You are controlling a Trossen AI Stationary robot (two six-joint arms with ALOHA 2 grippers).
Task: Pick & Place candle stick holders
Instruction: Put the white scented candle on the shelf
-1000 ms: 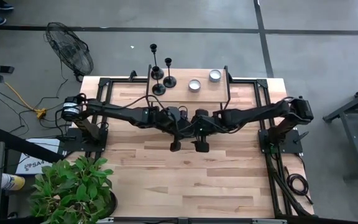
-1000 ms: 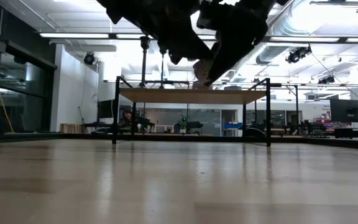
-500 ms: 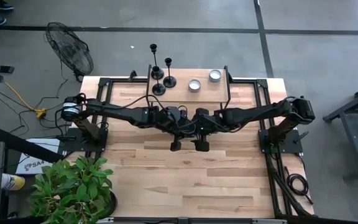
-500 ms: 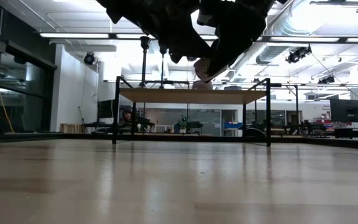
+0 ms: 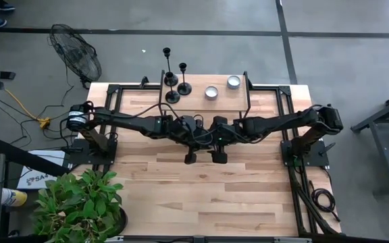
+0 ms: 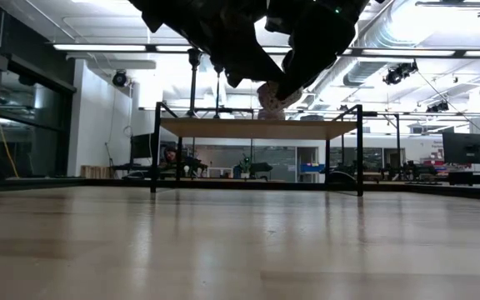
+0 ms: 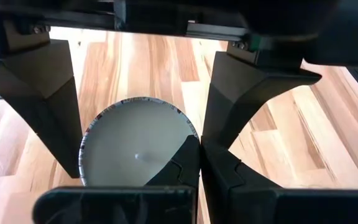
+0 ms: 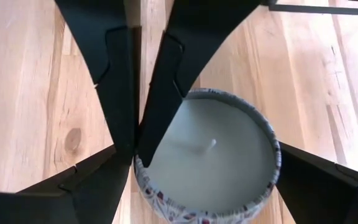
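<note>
While right tool (image 8: 201, 186) straddles wax-filled candle tin (image 8: 207, 155), left tool (image 7: 199, 155) pressed together.

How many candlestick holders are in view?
3, all at the left end of the raised shelf: the tallest candlestick farthest back, the middle candlestick beside it, the shortest candlestick nearest the arms. None seems hidden.

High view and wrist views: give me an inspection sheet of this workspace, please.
Surface: wooden table with a raised shelf at the back.
Job's things: three candlesticks upright on the shelf, untouched.
Clutter: two tin candles on the shelf; a third candle held aloft.
Grippers: right gripper over mid-table, fingers wide on the third candle; left gripper beside it, fingers shut, tips at that candle's rim.
Cables: yellow cable on the floor at left; black cable by the table's right side.
Surroundings: fan, plant.
</note>
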